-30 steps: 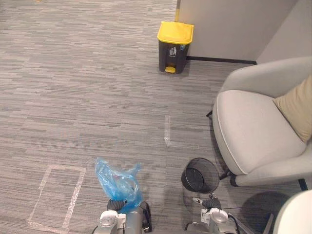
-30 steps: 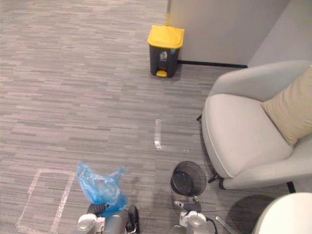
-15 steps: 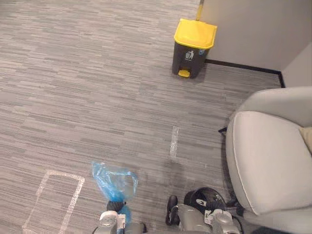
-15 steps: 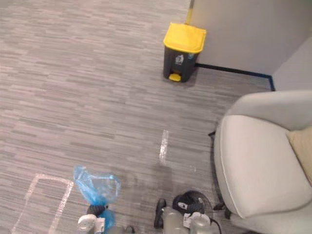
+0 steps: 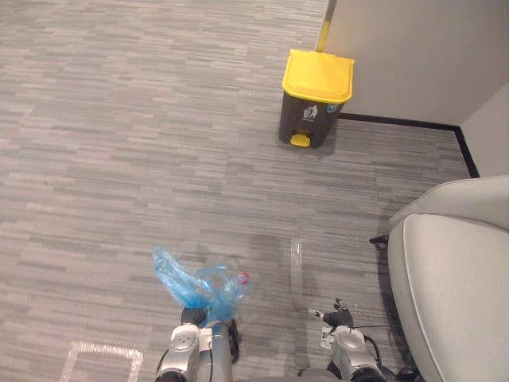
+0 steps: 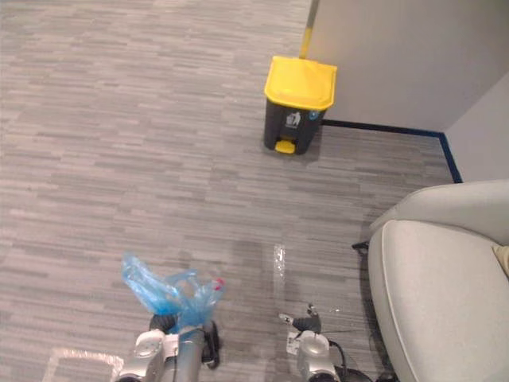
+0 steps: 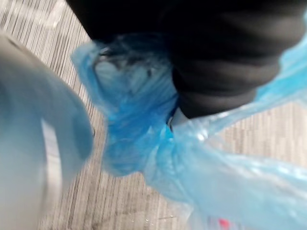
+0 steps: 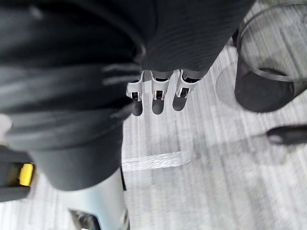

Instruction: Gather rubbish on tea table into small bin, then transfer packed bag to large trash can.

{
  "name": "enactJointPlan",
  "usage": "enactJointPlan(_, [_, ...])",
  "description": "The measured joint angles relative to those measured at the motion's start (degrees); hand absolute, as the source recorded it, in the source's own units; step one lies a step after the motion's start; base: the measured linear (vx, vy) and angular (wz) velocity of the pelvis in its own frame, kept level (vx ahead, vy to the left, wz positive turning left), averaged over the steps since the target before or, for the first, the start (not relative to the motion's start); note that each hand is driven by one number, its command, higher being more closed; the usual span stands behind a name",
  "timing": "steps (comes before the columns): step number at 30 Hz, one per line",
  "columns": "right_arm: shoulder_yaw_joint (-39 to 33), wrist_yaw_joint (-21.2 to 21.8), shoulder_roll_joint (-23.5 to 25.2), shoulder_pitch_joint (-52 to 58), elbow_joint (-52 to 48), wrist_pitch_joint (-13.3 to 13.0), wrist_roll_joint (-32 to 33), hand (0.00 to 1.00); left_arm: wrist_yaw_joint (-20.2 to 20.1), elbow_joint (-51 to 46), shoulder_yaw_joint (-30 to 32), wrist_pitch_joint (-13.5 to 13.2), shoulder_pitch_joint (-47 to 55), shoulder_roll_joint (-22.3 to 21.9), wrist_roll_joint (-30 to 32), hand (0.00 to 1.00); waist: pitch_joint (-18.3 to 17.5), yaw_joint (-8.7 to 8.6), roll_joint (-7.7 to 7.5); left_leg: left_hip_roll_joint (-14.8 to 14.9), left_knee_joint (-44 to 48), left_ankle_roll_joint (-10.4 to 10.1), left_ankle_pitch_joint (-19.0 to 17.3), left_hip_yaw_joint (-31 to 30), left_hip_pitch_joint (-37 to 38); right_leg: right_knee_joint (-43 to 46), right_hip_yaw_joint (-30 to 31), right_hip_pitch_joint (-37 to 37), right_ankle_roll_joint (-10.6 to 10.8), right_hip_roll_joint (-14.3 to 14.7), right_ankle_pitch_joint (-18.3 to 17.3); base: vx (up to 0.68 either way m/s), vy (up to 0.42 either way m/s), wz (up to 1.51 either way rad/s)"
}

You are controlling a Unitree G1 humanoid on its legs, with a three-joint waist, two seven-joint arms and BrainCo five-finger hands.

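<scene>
A blue plastic bag point(image 5: 197, 286) with a bit of red rubbish inside hangs off the carpet, its bunched neck point(image 7: 160, 136) running into my left hand point(image 5: 191, 318), which is shut on it. My right hand point(image 5: 337, 315) hangs beside it low in the eye views, fingers point(image 8: 153, 98) straight and holding nothing. The large dark trash can point(image 5: 315, 99) with its shut yellow lid stands ahead by the wall, well beyond both hands. The small black mesh bin point(image 8: 264, 72) stands on the carpet in the right wrist view.
A grey armchair point(image 5: 453, 286) fills the right side. A short strip of tape point(image 5: 296, 259) lies on the carpet ahead, and a taped square point(image 5: 103, 354) at lower left. A wall point(image 5: 413, 56) stands behind the trash can. Open carpet stretches ahead and to the left.
The camera has moved forward: the mesh bin has left the eye views, the armchair has slid right and the taped square lower. The bag stays in my left hand.
</scene>
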Motion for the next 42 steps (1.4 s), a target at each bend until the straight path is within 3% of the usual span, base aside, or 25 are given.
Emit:
enactJointPlan(1, [0.11,0.00,-0.02,0.05,0.00,0.02,0.00,0.00,0.00,-0.02,-0.24,-0.01,0.18,0.02,0.00,1.00,0.01,0.02,-0.02,-0.07,-0.56,0.06,-0.41,0.35,1.00,4.89,0.29,-2.36,1.24,-0.36,0.85,0.30,0.106,-0.42])
enactJointPlan(2, [0.52,0.01,0.00,0.53,0.01,0.08,-0.04,0.00,0.04,0.00,-1.60,0.15,0.23,0.72,-0.01,1.00,0.01,-0.58,-0.11,-0.64,-2.31,-0.03,-1.41,0.89,4.42,17.92,0.45,-8.94,0.81,-0.79,0.63,0.22,0.039,-0.20])
enactJointPlan(4, [0.68,-0.02,-0.06,1.71,0.00,0.19,-0.11,0.00,0.20,0.08,-1.63,0.22,0.33,0.86,-0.02,1.00,0.19,-0.99,0.16,-0.78,-4.48,-0.07,-1.79,1.81,8.40,22.54,-2.68,-12.93,-2.13,-0.63,-3.01,0.34,0.005,-0.12])
enactJointPlan(5, [1.40,-0.01,-0.16,2.05,-0.45,0.51,-0.12,0.00,0.29,0.08,-1.44,0.20,0.40,1.19,-0.02,1.00,0.35,-1.35,0.45,-0.79,-6.98,-0.08,-1.80,2.44,11.81,20.96,-6.28,-16.03,-4.47,0.15,-5.12,0.34,-0.044,-0.09])
enactJointPlan(7, [2.08,-0.02,-0.36,0.88,-0.50,0.49,-0.19,0.00,1.11,0.21,-1.35,0.18,-0.12,1.63,0.00,1.00,0.32,-2.72,0.41,-0.55,-10.30,-0.32,-1.67,2.37,14.88,11.36,-10.83,-19.95,-6.29,2.63,-5.14,0.36,-0.103,0.12])
enactJointPlan(8, [2.13,-0.02,-0.53,0.57,-0.42,0.50,-0.24,0.00,1.10,0.53,-1.40,0.17,-0.55,1.68,0.01,1.00,0.26,-3.09,0.30,-0.55,-11.93,-0.99,-1.65,1.99,16.19,2.41,-11.52,-20.77,-6.66,4.33,-2.32,0.47,-0.160,0.33])
enactJointPlan(9, [2.16,-0.05,-0.66,1.08,-0.03,0.49,-0.32,0.00,1.07,0.66,-1.42,0.13,-0.44,2.26,0.03,1.00,-0.10,-3.37,-0.81,-1.95,-13.27,-2.55,-1.72,1.03,17.59,-6.80,-11.04,-20.45,-7.02,5.43,4.11,0.41,-0.137,0.42])
enactJointPlan(10, [2.15,-0.02,-1.47,1.26,1.15,0.48,-0.50,0.00,1.06,1.66,-1.41,0.15,-0.66,1.98,0.04,1.00,0.19,-3.64,-0.66,-2.39,-13.93,-3.42,-2.12,-0.94,18.50,-7.10,-10.08,-19.96,-10.63,5.98,8.35,0.43,-0.115,0.24])
enactJointPlan(11, [2.06,-0.02,-2.80,0.83,2.07,0.73,-0.64,0.00,0.99,2.53,-1.37,0.16,-1.13,0.96,0.09,1.00,-0.23,-3.27,1.54,-0.49,-14.33,-4.03,-1.62,-3.29,18.97,-7.04,-10.49,-19.17,-10.76,7.27,7.41,0.43,-0.128,0.03])
enactJointPlan(12, [1.95,-0.01,-3.58,0.60,2.13,0.72,-0.62,0.00,1.02,2.73,-1.05,0.06,-0.87,0.74,0.09,1.00,-0.23,-3.05,2.47,0.03,-13.46,-4.25,-1.50,-5.28,18.99,-6.47,-11.06,-18.80,-11.21,7.88,5.54,0.43,-0.138,-0.09])
enactJointPlan(13, [1.71,0.00,-3.79,0.57,2.13,0.73,-0.62,0.00,1.04,2.87,-0.84,0.07,-0.65,0.65,0.09,1.00,-0.28,-3.22,2.86,0.51,-12.17,-4.51,-1.35,-6.29,18.79,-6.12,-11.51,-18.39,-11.37,8.16,4.38,0.44,-0.168,0.17])
enactJointPlan(15, [0.58,-0.04,-3.28,1.80,2.04,1.07,-0.61,0.00,1.01,2.65,1.21,0.08,-1.14,-0.36,0.08,1.00,-0.12,-3.49,3.04,2.93,1.11,-6.86,0.16,-8.23,15.20,-8.10,-13.73,-13.38,-12.45,8.70,3.01,0.42,-0.156,0.37])
enactJointPlan(17, [1.82,-0.10,-2.66,2.68,0.74,0.99,-0.55,0.00,0.93,0.93,2.24,-0.12,-0.41,-1.97,0.07,1.00,0.10,-2.80,2.77,6.29,19.61,-6.23,4.48,-7.85,8.56,-11.90,-13.99,-6.52,-12.34,9.15,1.25,0.41,-0.048,0.21])
enactJointPlan(20, [2.10,-0.02,-1.46,2.32,0.70,1.02,-0.29,0.00,0.54,-0.70,2.37,-0.06,0.59,-3.16,0.00,1.00,0.18,-2.05,2.51,9.51,29.28,-3.82,0.01,-4.73,0.23,-13.83,-13.87,-0.99,-12.16,9.08,-1.35,0.32,0.074,0.00])
enactJointPlan(23, [1.14,-0.09,-0.86,2.13,0.61,1.02,-0.04,0.00,-0.15,-1.92,2.37,-0.11,0.44,-3.23,0.04,1.00,0.13,-0.25,1.91,7.53,12.77,-3.07,-0.50,-2.58,-4.94,-15.73,-13.03,2.26,-9.54,7.01,-2.01,0.29,0.164,-0.14])
enactJointPlan(24, [0.62,-0.13,-0.95,2.17,0.59,1.03,-0.02,0.00,-0.15,-1.94,2.36,-0.11,0.08,-3.46,0.03,1.00,-0.05,-0.07,2.30,5.89,2.50,-3.36,2.58,-3.68,-5.43,-16.10,-12.66,3.10,-7.53,6.24,-2.87,0.43,0.354,-0.14])
enactJointPlan(25, [0.01,-0.16,-1.32,2.23,1.18,1.09,0.00,0.00,-0.14,-1.69,2.33,-0.20,0.39,-3.40,0.01,1.00,-0.22,0.30,2.35,3.87,-3.23,-2.79,9.31,-5.26,-4.64,-16.22,-11.36,3.73,-5.34,5.73,-3.84,0.37,0.308,-0.07])
enactJointPlan(27, [-0.06,-0.12,-0.14,2.13,1.53,1.28,0.01,0.00,-0.08,-1.04,2.06,-0.16,0.02,-2.39,0.00,1.00,-1.19,-0.03,-0.05,0.46,-5.82,-2.10,9.54,-4.19,-3.33,-18.70,-9.35,4.45,-5.13,3.43,-2.93,0.39,0.252,0.15])
enactJointPlan(28, [-0.29,-0.07,0.13,1.93,1.77,1.29,-0.04,0.00,-0.13,-0.39,1.89,-0.05,-0.13,-1.39,0.00,1.00,-1.36,0.10,-0.76,-0.59,-3.64,-0.67,7.18,-3.03,-3.56,-19.27,-7.82,5.37,-4.26,1.97,-2.10,0.45,0.259,0.12])
enactJointPlan(30, [-0.40,-0.05,0.14,1.33,1.46,1.24,-0.06,0.00,-0.03,0.02,1.69,-0.01,-0.05,-0.95,0.00,1.00,-1.39,0.35,-0.70,-0.87,-1.83,0.02,4.67,-2.00,-2.74,-17.05,-6.89,5.13,-4.04,1.05,-1.97,0.33,0.205,-0.23])
enactJointPlan(34, [-0.06,0.03,0.35,1.74,1.03,1.07,-0.24,0.00,-0.02,1.46,-0.02,0.23,0.53,0.07,0.02,1.00,-1.11,-0.10,0.13,-1.65,-5.31,0.77,0.25,1.34,6.13,12.51,-2.88,-6.32,-0.74,-1.89,0.65,0.43,0.126,-0.43])
enactJointPlan(35, [0.94,0.00,-0.19,1.69,1.20,1.07,-0.56,0.00,0.05,2.20,-0.09,0.30,0.81,1.15,-0.01,1.00,-0.77,-1.21,0.71,-1.31,-11.01,0.16,-0.50,2.96,15.24,15.34,-11.17,-16.66,-5.24,0.58,-5.22,0.82,-0.094,-0.28])
enactJointPlan(37, [1.45,0.00,-0.66,2.11,2.20,1.00,-0.71,0.00,0.13,3.27,0.91,0.36,0.62,1.07,-0.01,1.00,-1.81,-1.33,-0.46,-2.34,-10.23,-1.12,-1.09,0.86,16.05,1.21,-13.78,-15.68,-10.61,3.10,-0.31,0.62,-0.141,-0.20])
enactJointPlan(39, [1.43,-0.04,-2.41,1.78,3.37,1.05,-1.70,0.00,0.06,3.29,1.18,0.39,1.18,-0.35,-0.01,1.00,-1.93,-1.39,1.76,-0.48,-9.50,-2.01,-1.00,-0.88,15.22,-2.36,-14.28,-13.25,-11.60,4.83,0.37,0.27,-0.073,-0.30])
enactJointPlan(42, [0.73,0.01,-3.37,1.88,3.22,1.11,-1.97,0.00,0.01,3.24,0.58,0.24,1.11,-1.00,0.07,1.00,-1.49,-2.06,2.50,-0.50,-12.88,-2.52,0.99,-4.92,19.05,4.98,-14.03,-15.25,-11.04,5.89,-1.54,0.20,-0.088,0.02])
